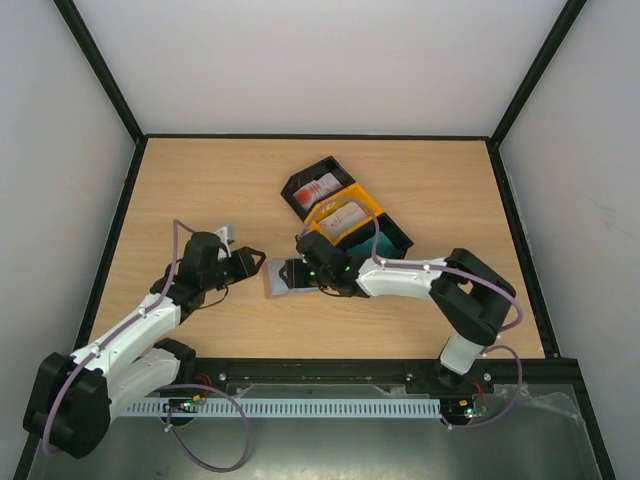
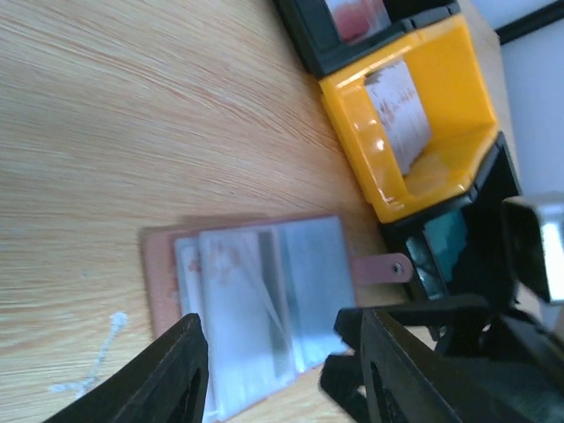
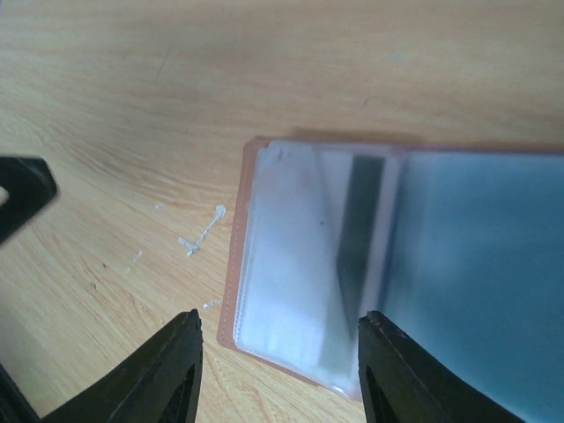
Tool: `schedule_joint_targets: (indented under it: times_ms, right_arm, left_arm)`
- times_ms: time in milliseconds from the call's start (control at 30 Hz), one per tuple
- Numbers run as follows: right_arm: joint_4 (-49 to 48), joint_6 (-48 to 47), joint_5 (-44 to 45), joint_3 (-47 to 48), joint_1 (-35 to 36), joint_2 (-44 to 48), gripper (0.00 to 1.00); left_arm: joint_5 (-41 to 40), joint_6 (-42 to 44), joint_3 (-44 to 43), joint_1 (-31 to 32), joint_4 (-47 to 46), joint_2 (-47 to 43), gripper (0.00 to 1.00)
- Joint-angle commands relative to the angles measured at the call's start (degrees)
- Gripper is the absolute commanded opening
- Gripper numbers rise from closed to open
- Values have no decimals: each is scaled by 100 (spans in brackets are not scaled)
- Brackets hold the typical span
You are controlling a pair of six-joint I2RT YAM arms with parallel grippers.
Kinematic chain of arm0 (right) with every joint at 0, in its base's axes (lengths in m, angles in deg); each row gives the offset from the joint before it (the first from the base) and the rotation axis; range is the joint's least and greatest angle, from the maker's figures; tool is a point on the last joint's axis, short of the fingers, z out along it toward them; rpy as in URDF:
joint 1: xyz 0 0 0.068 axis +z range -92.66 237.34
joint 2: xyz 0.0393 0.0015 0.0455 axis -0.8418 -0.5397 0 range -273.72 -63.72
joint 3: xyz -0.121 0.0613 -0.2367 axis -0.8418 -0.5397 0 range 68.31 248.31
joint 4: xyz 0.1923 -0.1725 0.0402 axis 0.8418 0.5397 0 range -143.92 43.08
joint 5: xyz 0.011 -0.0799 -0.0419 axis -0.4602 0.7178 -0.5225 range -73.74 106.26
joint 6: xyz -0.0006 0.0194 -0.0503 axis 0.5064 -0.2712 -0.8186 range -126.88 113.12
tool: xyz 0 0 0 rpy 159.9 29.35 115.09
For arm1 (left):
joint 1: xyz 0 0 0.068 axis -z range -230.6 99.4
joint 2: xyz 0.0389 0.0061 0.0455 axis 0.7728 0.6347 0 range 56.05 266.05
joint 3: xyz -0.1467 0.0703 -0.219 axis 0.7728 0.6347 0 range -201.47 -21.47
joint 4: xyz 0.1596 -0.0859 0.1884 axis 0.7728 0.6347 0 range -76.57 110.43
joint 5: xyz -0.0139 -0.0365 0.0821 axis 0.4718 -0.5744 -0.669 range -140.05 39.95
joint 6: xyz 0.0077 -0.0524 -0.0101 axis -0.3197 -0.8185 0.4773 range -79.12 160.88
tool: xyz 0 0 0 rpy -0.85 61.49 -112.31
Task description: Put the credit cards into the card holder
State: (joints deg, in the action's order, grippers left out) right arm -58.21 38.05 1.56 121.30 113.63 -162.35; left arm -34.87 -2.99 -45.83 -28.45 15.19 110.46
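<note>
The left end effector [image 2: 280, 319] and the right end effector [image 3: 280, 315] are open and empty, positioned at the unfolded brown leather-like card holder [image 1: 279, 284] lying flat on the wooden counter [image 1: 200, 190]. A white, red-marked credit card [image 2: 401, 110] leans inside the orange plastic tray [image 2: 441, 167] near the holder.

Tight in the middle: the open card holder [image 1: 278, 284] has the left gripper [image 1: 257, 263] at its 9 o'clock and the right gripper [image 1: 291, 272] low over its middle, both with jaws parted. From 1 to 2 o'clock a black tray [image 1: 300, 190], an orange tray [image 1: 372, 207] and a second black tray [image 1: 400, 238] wall things off. There is bare table [image 1: 200, 190] from 10 to 12, and more at 6.
</note>
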Motion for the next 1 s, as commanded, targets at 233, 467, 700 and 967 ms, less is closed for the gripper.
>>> schedule_joint_targets:
  times_ms: [233, 467, 700, 967]
  right_arm:
    - [2704, -1460, 2023, 618, -648, 1638, 51]
    - [3648, -1744, 2411, 1098, -1290, 1916, 58]
    - [3740, -2017, 2198, 1767, -1662, 1385, 61]
    - [3890, -2434, 1733, 3144, -1767, 50, 61]
  left_arm:
    - [1042, 268, 193, -3, -615, -366, 71]
    - [955, 314, 136, 61, -661, -596, 84]
    - [523, 353, 37, 57, -640, -660, 100]
    - [-41, -70, -397, -104, -545, -168, 100]
